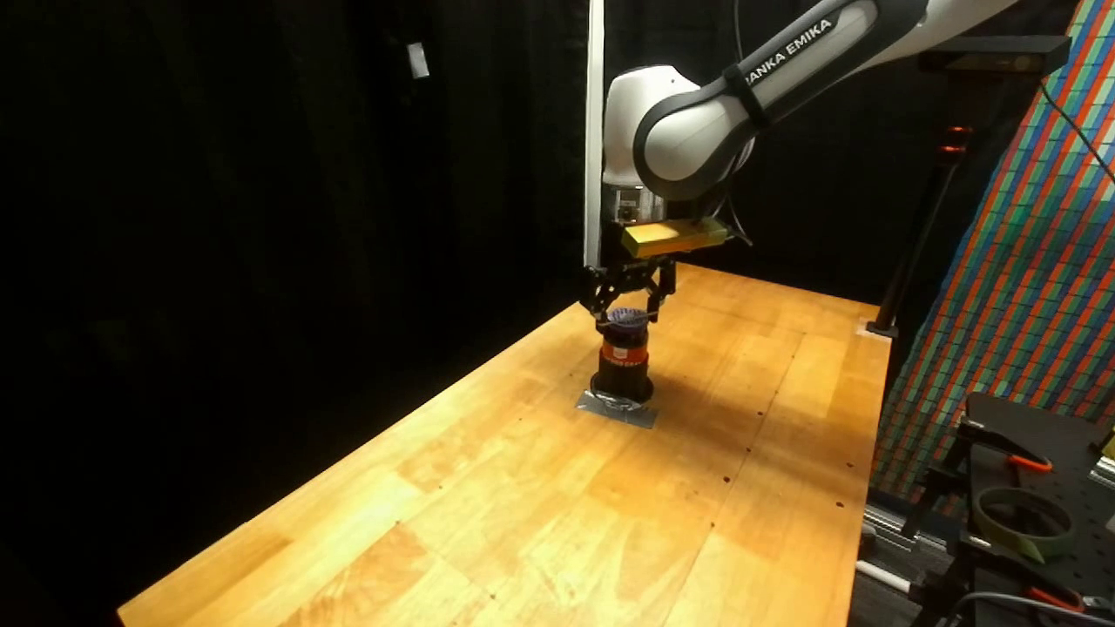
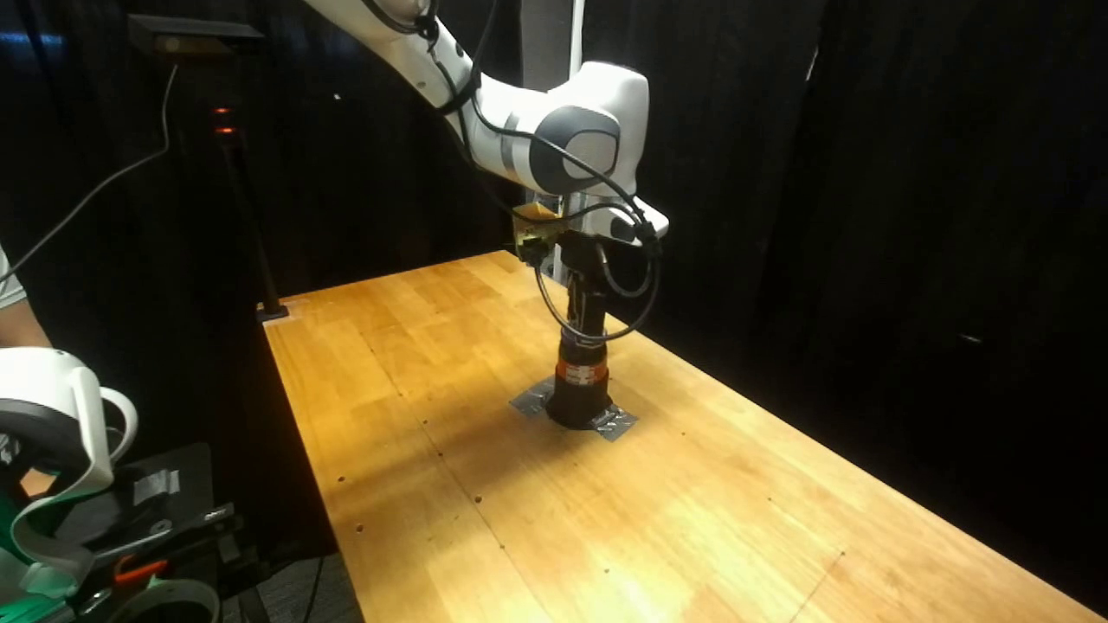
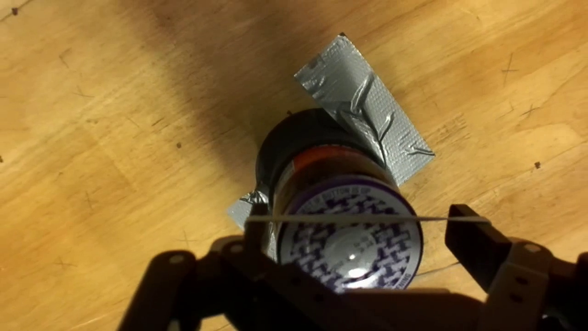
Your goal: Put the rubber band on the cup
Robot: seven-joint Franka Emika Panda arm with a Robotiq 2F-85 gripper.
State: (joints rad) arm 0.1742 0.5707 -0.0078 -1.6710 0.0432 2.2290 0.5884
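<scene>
Spread wide at the pincer point(image 1: 627, 324), with the rubber band point(image 3: 330, 218) stretched taut between both fingertips point(image 3: 468, 236). Strung over the patterned lid point(image 3: 351, 250) of the cup point(image 1: 625, 353), an orange-labelled jar, in the wrist view; cannot tell whether touching. Below, in both exterior views, upright in a black flared base point(image 2: 578, 402). Fixed to the wooden surface point(image 1: 540, 522) with silver duct tape point(image 3: 367, 112).

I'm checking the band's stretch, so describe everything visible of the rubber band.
The rubber band is thin, pale and apparently elastic, drawn into a taut, nearly straight line between the fingers of the open gripper, its ends crossing both tips. In the wrist view it runs across the purple-and-white jar lid; whether it touches that lid, I cannot tell.
</scene>
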